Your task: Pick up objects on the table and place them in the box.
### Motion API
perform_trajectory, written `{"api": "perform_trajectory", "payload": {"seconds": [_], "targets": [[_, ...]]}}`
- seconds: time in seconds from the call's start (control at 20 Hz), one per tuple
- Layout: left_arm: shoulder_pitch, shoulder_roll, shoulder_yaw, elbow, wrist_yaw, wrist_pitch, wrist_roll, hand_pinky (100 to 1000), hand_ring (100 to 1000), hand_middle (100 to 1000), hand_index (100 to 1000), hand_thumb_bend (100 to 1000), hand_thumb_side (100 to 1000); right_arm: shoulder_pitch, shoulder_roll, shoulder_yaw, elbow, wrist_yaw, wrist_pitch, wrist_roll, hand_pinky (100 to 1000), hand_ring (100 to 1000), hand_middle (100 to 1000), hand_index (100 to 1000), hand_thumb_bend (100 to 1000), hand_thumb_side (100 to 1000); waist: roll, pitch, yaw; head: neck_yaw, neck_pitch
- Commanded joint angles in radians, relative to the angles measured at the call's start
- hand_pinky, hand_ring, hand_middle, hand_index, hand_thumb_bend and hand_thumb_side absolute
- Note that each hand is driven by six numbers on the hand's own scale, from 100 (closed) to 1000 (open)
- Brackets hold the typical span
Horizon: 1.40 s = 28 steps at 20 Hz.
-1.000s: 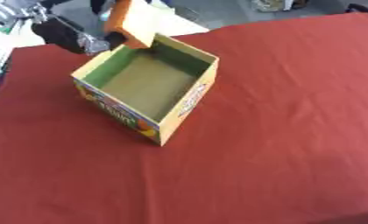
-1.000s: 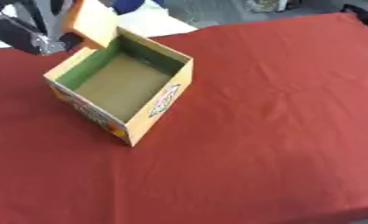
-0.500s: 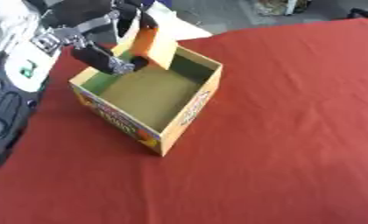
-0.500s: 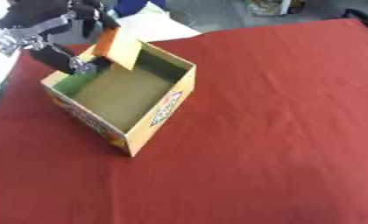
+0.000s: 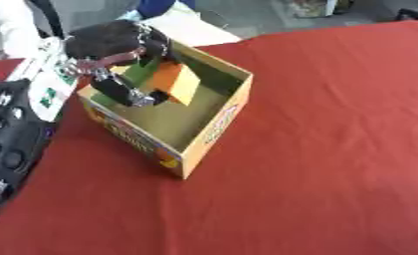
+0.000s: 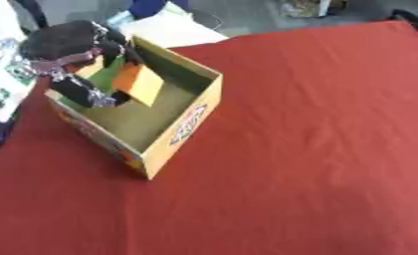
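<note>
An open cardboard box (image 5: pixel 214 133) with a green and brown inside stands on the red table at the upper left. My left hand (image 5: pixel 117 47) hangs over the box's left side, fingers curled round an orange and yellow block (image 5: pixel 173 84). The block sits tilted over the box opening, above the rim. My right hand shows in neither view.
The red cloth table (image 5: pixel 334 149) stretches to the right and front of the box. My black left arm (image 5: pixel 12 149) lies along the left edge. White items (image 5: pixel 47 79) lie beyond the table's left edge, and a pale object (image 5: pixel 191 32) sits behind the box.
My left hand has come down with the orange block, from above the box's back corner to over the opening. The whole picture has also shifted, so the camera moved.
</note>
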Motion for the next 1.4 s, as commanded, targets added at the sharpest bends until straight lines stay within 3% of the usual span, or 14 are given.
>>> {"api": "perform_trajectory", "payload": {"seconds": [0.05,0.3,0.35,0.4,0.45,0.5,0.6,0.75,1.15,1.4], "targets": [[-0.011,-0.002,0.008,0.011,-0.017,-0.026,-0.018,413,395,394,503,100,224,-0.004,-0.011,-0.006,-0.015,-0.008,0.000,0.001,640,750,491,686,100,727,-0.007,-0.014,-0.002,0.002,-0.011],[-0.005,-0.009,0.018,0.030,-0.060,-0.014,0.010,591,573,570,673,100,201,-0.003,-0.010,-0.008,-0.015,-0.008,-0.001,-0.001,640,750,491,686,100,727,-0.007,-0.015,-0.003,0.001,-0.010],[-0.004,-0.009,0.018,0.031,-0.072,-0.011,0.018,675,689,671,734,100,202,-0.003,-0.010,-0.008,-0.015,-0.008,-0.001,-0.002,640,750,491,686,100,728,-0.007,-0.015,-0.004,0.001,-0.010],[-0.003,-0.010,0.018,0.031,-0.085,-0.009,0.025,675,689,671,734,100,202,-0.003,-0.010,-0.009,-0.015,-0.008,-0.002,-0.002,640,750,491,686,100,728,-0.007,-0.015,-0.004,0.001,-0.009],[-0.003,-0.010,0.018,0.033,-0.098,-0.008,0.031,765,797,777,804,100,211,-0.003,-0.010,-0.009,-0.015,-0.008,-0.002,-0.002,641,750,491,686,100,728,-0.007,-0.015,-0.004,0.000,-0.009],[-0.002,-0.011,0.018,0.035,-0.111,-0.008,0.034,822,852,828,846,100,217,-0.003,-0.010,-0.009,-0.015,-0.008,-0.002,-0.002,641,750,491,686,100,728,-0.007,-0.016,-0.004,-0.001,-0.008],[-0.001,-0.011,0.019,0.037,-0.134,-0.008,0.037,937,956,874,879,115,230,-0.002,-0.011,-0.009,-0.015,-0.008,-0.002,-0.003,641,750,492,686,100,729,-0.008,-0.016,-0.004,-0.005,-0.006],[-0.003,-0.007,0.025,0.038,-0.170,0.001,0.029,989,1000,918,923,209,263,0.000,-0.010,-0.010,-0.015,-0.008,-0.002,-0.004,641,750,491,686,100,728,-0.007,-0.019,-0.003,-0.009,0.000],[-0.002,-0.007,0.032,0.041,-0.202,-0.003,0.010,1000,1000,950,991,240,289,0.002,-0.011,-0.011,-0.015,-0.011,-0.001,-0.006,641,750,492,686,100,728,-0.009,-0.025,-0.002,-0.015,0.011],[-0.002,-0.014,0.045,0.048,-0.140,-0.008,0.012,941,982,929,952,132,196,0.002,-0.009,-0.012,-0.015,-0.014,0.000,-0.009,641,749,492,686,100,729,-0.009,-0.029,-0.003,-0.015,0.012]]}}
